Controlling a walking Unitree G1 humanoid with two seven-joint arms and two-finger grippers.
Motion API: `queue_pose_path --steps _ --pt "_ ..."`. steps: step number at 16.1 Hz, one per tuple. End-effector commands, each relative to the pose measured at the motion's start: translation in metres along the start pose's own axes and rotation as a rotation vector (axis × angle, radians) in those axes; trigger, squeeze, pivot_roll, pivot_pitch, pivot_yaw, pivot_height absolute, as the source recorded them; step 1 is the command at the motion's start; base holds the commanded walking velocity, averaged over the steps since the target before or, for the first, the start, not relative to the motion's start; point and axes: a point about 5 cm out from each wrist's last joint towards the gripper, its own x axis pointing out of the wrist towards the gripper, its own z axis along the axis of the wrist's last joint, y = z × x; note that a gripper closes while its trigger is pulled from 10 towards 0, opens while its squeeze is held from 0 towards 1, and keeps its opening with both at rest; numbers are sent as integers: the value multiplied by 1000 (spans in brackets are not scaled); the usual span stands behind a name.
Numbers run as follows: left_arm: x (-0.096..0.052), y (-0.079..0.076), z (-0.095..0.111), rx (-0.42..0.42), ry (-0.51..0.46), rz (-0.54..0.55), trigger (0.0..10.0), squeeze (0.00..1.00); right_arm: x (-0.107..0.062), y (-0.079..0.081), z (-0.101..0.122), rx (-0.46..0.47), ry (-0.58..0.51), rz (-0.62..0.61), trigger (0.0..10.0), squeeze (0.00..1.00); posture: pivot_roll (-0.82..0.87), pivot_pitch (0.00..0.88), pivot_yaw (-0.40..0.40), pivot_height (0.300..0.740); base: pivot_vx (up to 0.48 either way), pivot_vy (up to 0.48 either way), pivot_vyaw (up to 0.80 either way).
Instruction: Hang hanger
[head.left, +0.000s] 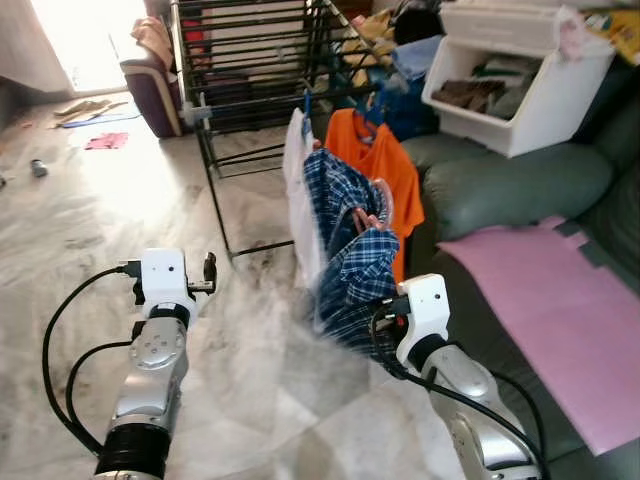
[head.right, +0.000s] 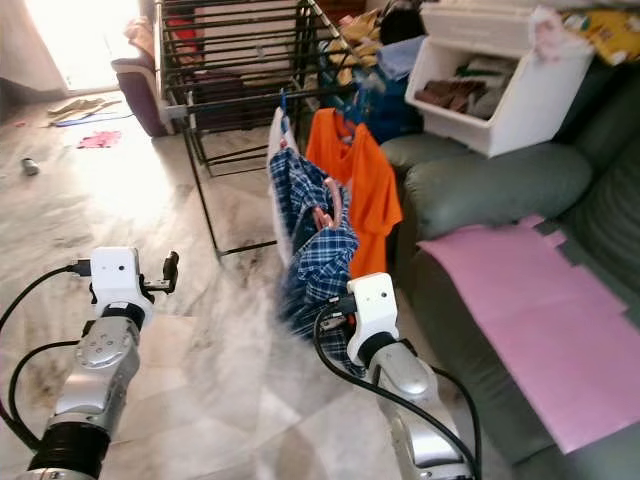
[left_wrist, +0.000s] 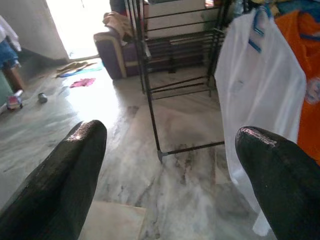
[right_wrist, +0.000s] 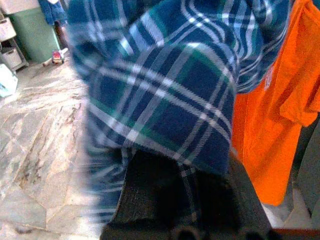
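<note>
Right gripper (right_wrist: 180, 200): you had its 2 fingers closed on the plaid shirt (head.left: 350, 250), held up beside the rack (head.left: 250, 90).
Hanger (head.left: 368, 205): inside that shirt's collar, next to the orange shirt (head.left: 385, 165).
Left gripper (left_wrist: 170, 175): your fingers stood wide apart above the floor (head.left: 120, 200), holding nothing.

**Around the marble-floored room**

A grey-veined marble floor (head.left: 250, 330) runs toward a bright doorway. A dark purple upholstered armchair (head.left: 150, 85) stands near it, with a beige cloth draped on top. A small pink cloth (head.left: 106, 141) and a pale blue flat piece (head.left: 95, 118) lie on the floor close to the chair. At the right is a dark green leather sofa (head.left: 500, 185), bearing a flat pink sheet (head.left: 560, 310) and a white plastic storage bin (head.left: 520, 85) with dark folded clothes inside.
</note>
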Motion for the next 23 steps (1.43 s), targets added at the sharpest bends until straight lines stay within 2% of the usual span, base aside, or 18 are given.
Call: queue_pose_path --steps 1,4,9,11,13,16,20,23 --pt "2 -3 3 17 -2 -15 10000 0 -1 -4 4 -2 -14 -16 10000 0 -72 4 48 740 0 480 0" --pt "2 -2 2 26 -3 -8 10000 0 -2 -2 3 0 -13 -14 10000 0 -73 3 49 740 0 480 0" --pt "2 -5 6 22 -25 -34 10000 0 -2 -4 1 -8 -5 -10 10000 0 -72 0 49 740 0 0 0" --pt "1 -2 4 4 -18 -36 10000 0 -2 -2 1 -12 -10 -4 10000 0 -67 0 45 740 0 0 591" --pt "-1 -3 4 -2 -23 -47 10000 0 -1 0 0 -9 -10 -2 10000 0 -65 0 44 740 272 0 622" --pt "-1 -5 -1 4 -15 -50 10000 0 0 1 -5 -10 2 -3 10000 0 -49 0 41 740 387 0 0" --pt "-7 1 -8 33 -9 -36 10000 0 2 8 -9 -16 9 8 10000 0 -18 0 21 740 453 0 0" --pt "-14 6 -11 50 -11 -18 10000 0 2 6 -14 -35 20 -6 10000 0 5 0 10 740 466 0 0"
